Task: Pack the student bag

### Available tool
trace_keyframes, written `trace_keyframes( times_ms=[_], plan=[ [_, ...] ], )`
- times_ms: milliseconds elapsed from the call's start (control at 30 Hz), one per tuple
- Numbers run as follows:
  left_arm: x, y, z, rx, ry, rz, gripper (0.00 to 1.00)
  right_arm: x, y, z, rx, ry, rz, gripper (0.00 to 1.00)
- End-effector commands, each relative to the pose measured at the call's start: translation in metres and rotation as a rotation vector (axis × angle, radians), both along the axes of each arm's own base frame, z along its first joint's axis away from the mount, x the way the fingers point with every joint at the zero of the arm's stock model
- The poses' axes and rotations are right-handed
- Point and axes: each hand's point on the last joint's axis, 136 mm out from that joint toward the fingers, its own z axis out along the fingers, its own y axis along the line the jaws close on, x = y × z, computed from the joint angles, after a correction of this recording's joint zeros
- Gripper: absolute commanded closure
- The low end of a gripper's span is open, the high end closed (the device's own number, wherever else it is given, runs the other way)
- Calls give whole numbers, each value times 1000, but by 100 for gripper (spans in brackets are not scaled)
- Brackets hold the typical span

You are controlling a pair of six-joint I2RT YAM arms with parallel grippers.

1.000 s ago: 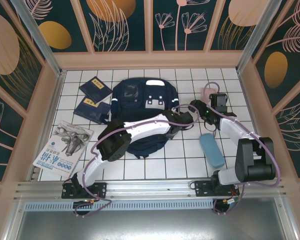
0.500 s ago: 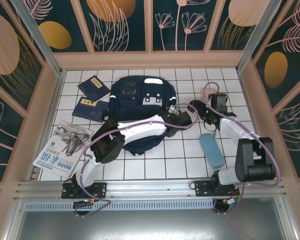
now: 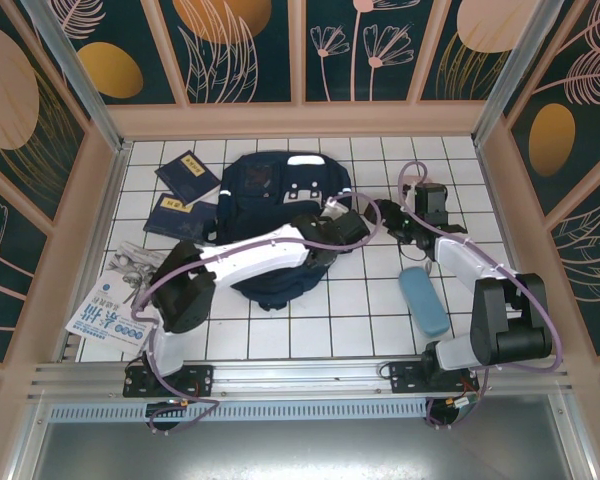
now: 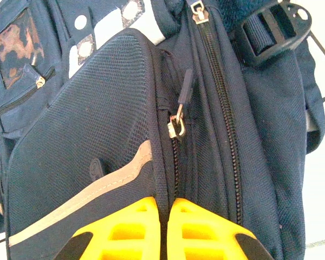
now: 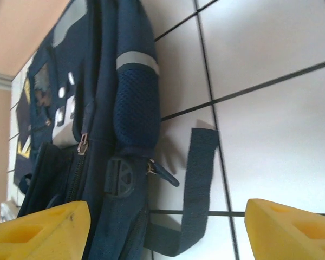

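The student bag (image 3: pixel 276 192), dark navy with white reflective stripes, lies at the far middle of the tiled table. My left gripper (image 3: pixel 332 222) is at the bag's right side. In the left wrist view that gripper (image 4: pixel 166 208) is shut on a seam ridge of the bag (image 4: pixel 114 108), just below a metal zipper pull (image 4: pixel 177 127). My right gripper (image 3: pixel 376 212) is just right of the bag. In its wrist view it (image 5: pixel 168 208) stands open, with a black strap (image 5: pixel 197 179), a small zipper tab (image 5: pixel 165 174) and a round buckle (image 5: pixel 121 176) between its fingers.
Two navy booklets with yellow labels (image 3: pixel 189 175) (image 3: pixel 183 217) lie left of the bag. A magazine (image 3: pixel 120 300) lies at the near left. A light blue case (image 3: pixel 423 300) lies on the tiles at the near right. Wooden walls (image 3: pixel 90 200) surround the table.
My left gripper has shut on the bag's seam and moved toward the far side, and the bag has shifted with it. The right gripper's jaws have narrowed a little.
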Motion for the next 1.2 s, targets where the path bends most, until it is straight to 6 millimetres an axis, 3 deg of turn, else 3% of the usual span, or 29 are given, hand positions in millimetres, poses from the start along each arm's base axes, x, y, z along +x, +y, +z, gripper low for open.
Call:
trace_keyframes(
  times_ms=[0, 167, 267, 367, 500, 600, 767, 967, 1067, 1167],
  plan=[
    [18, 9, 54, -168, -112, 40, 95, 0, 21, 15, 44, -59, 74, 27],
    [26, 21, 78, -223, -166, 74, 94, -2, 38, 5, 64, -46, 126, 36],
    [30, 33, 88, -206, -205, 107, 94, -6, 40, 10, 35, -128, 188, 37],
    [32, 41, 94, -195, -228, 128, 94, -7, 38, 15, -40, -226, 243, 37],
    [33, 45, 101, -204, -242, 136, 94, -7, 50, 19, -26, -274, 337, 38],
    [34, 48, 102, -193, -250, 145, 95, -4, 57, 18, -21, -290, 376, 42],
    [31, 59, 121, -210, -282, 154, 95, -3, 61, 15, -23, -363, 402, 48],
    [29, 65, 128, -195, -293, 153, 96, -4, 71, 18, 36, -435, 419, 54],
    [28, 67, 131, -208, -293, 153, 95, -6, 83, 32, 145, -452, 441, 57],
    [27, 68, 132, -217, -293, 150, 95, -8, 97, 32, 184, -446, 470, 63]
  ],
)
